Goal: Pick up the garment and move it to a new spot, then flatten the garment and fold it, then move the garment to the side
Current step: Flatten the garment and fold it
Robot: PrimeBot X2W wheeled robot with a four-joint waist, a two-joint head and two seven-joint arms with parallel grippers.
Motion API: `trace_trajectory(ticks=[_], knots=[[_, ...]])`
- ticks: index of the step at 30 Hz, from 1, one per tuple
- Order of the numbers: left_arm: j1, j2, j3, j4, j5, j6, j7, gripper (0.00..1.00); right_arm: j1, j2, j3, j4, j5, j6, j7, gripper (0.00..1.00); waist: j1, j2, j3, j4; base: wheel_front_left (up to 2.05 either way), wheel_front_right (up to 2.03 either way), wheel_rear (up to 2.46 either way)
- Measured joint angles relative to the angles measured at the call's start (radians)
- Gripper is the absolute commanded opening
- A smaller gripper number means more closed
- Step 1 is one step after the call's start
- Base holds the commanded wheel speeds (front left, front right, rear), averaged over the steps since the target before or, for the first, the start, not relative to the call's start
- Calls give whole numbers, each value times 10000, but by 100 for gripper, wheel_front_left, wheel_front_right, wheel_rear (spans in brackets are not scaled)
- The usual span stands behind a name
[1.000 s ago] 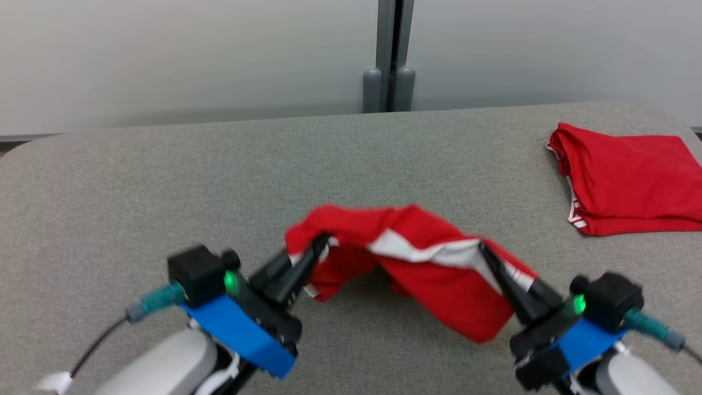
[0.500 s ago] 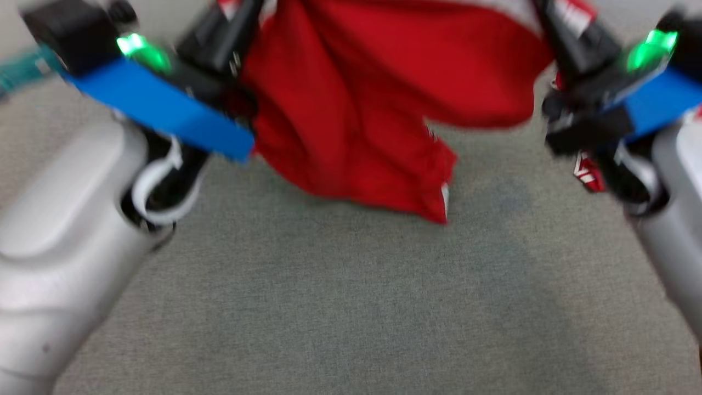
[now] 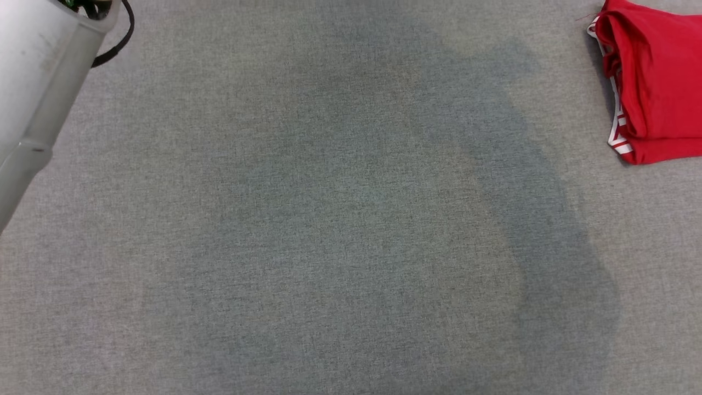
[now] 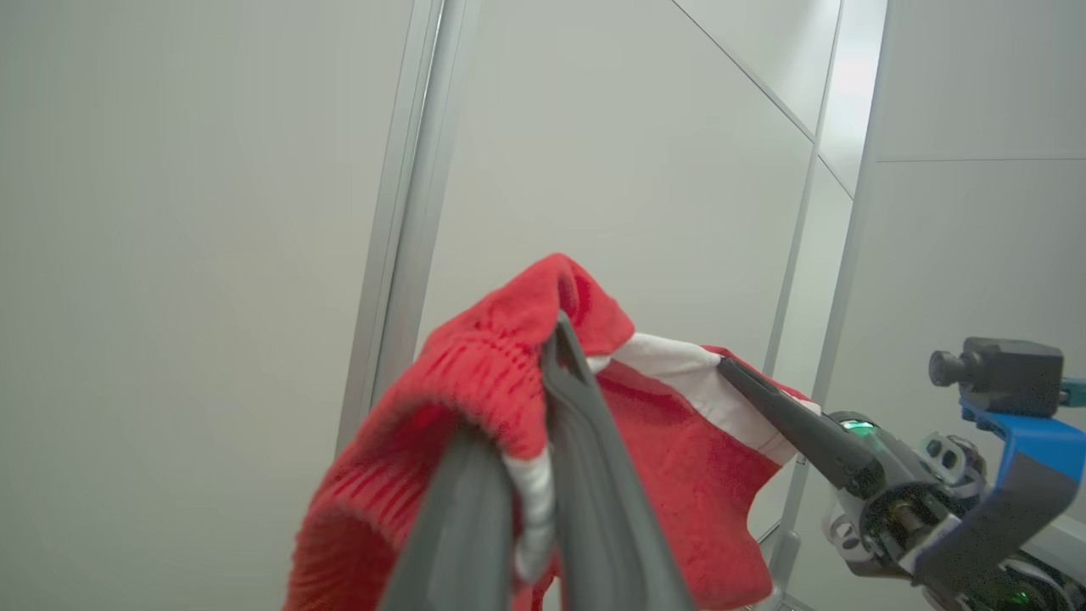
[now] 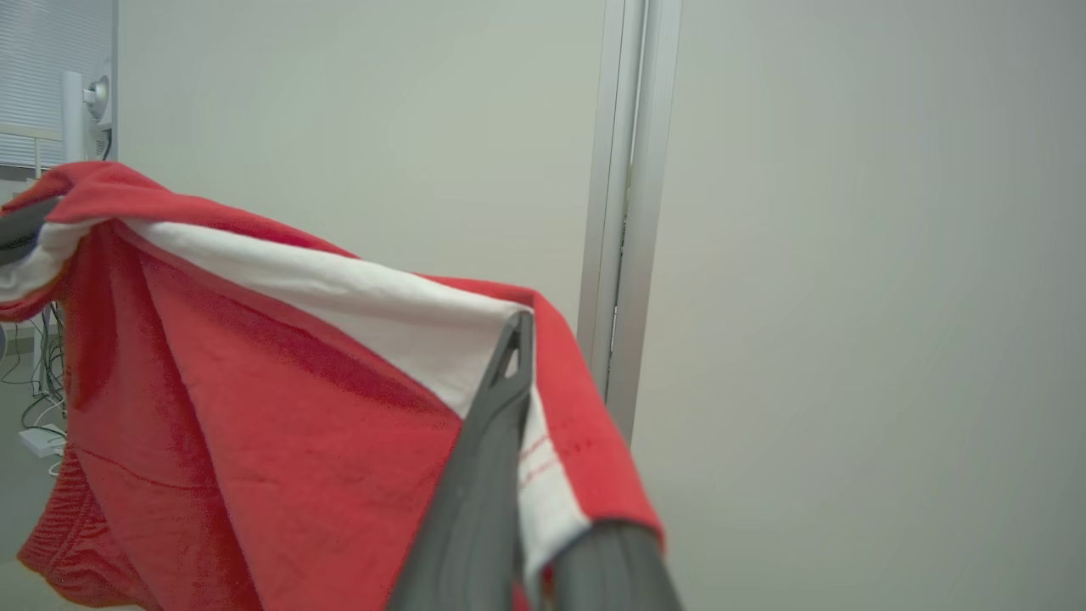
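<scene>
Both grippers (image 4: 551, 356) (image 5: 513, 356) pinch the garment (image 5: 297, 407); folded red cloth (image 3: 658, 82) lies on the table (image 3: 329, 219).

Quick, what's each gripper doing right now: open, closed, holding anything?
Left gripper: closed, holding the red garment by its waistband.
Right gripper: closed, holding the same garment at its white-trimmed edge.

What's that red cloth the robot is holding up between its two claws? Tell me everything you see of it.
It is a red garment of soft, knit-looking fabric, with a white band along its top edge and a ribbed, gathered hem. The left gripper and the right gripper each pinch that edge, so it stretches nearly straight between them before a pale wall.
</scene>
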Motion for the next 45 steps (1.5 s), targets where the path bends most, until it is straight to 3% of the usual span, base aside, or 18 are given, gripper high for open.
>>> trace_trajectory(ticks=[6,13,34,45], knots=[[55,92,-1204,217,-203,0,-320,0,41,-50,1208,570,700,0,-355,0,-1,0,234,123,0,0,0],[2113,510,-2215,-17,-491,0,-665,0,2172,-253,2272,249,1390,0,-602,0,-1,0,183,304,0,0,0],[9917,1511,-1789,-2520,625,0,-708,0,10229,-1870,2163,-3689,1149,-2,-629,0,-5,-3,-1857,282,0,0,0],[11871,1998,-2052,-3256,953,23,-708,0,13142,-2203,1467,-4895,692,0,-631,0,-4,-4,-2738,329,0,0,0]])
